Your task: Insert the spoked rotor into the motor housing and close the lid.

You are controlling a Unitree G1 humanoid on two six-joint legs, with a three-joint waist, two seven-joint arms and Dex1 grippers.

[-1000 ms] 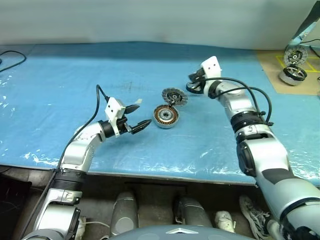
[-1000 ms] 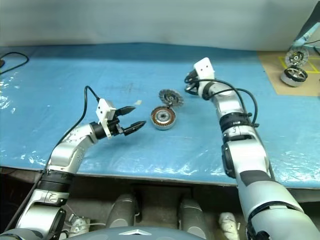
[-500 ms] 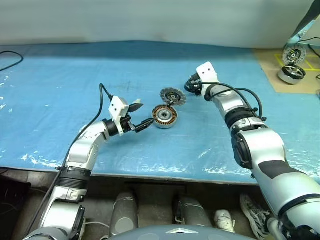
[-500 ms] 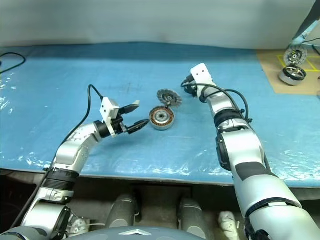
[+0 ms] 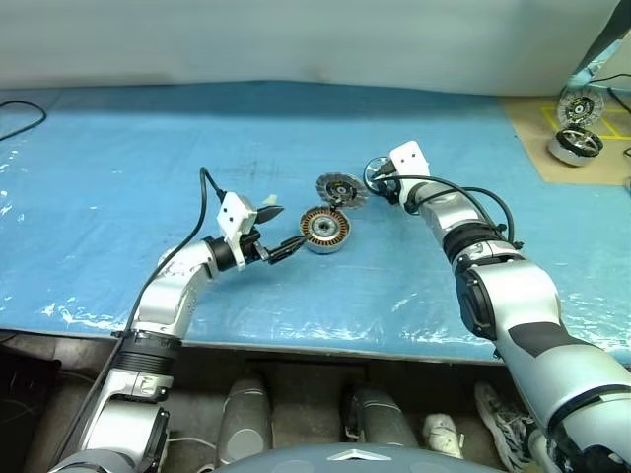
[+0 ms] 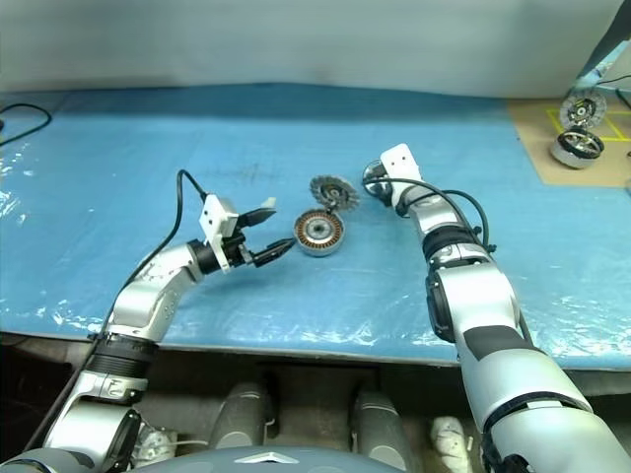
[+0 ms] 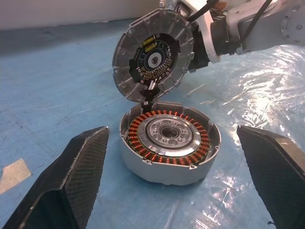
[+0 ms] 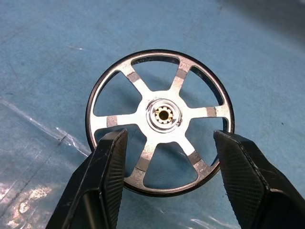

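Compared to a second earlier, the right gripper [image 5: 375,177] had dropped down toward the blue table cover [image 5: 118,197], and the left arm had edged a bit closer to the motor housing [image 5: 326,229].

Head cam: the housing sat open roughly mid-table, its lid [image 5: 341,189] tipped up on the far rim, still hinged there. The left gripper [image 5: 276,230] hovered just beside the housing on its left, fingers spread, nothing in them. The right one was low over the spoked rotor [image 5: 379,176], which lay just to the right of the lid. A couple of shiny silver motors [image 5: 575,146] sat close together at the far right, on a brown board.

Left wrist cam: copper windings ringed a pale centre in the housing [image 7: 169,140], the well was empty, and the lid [image 7: 153,56] stood nearly upright. The two black fingers [image 7: 71,183] flanked the housing without touching it.

Right wrist cam: the rotor [image 8: 161,121] lay flat on the cover, with the fingers [image 8: 108,183] parted on either side of its near rim, not clamped on it yet.

My guess is the rotor's light, stiff and thin, so probably slippery lying flat. I'd pinch across the black rim between spokes and keep off the hub.
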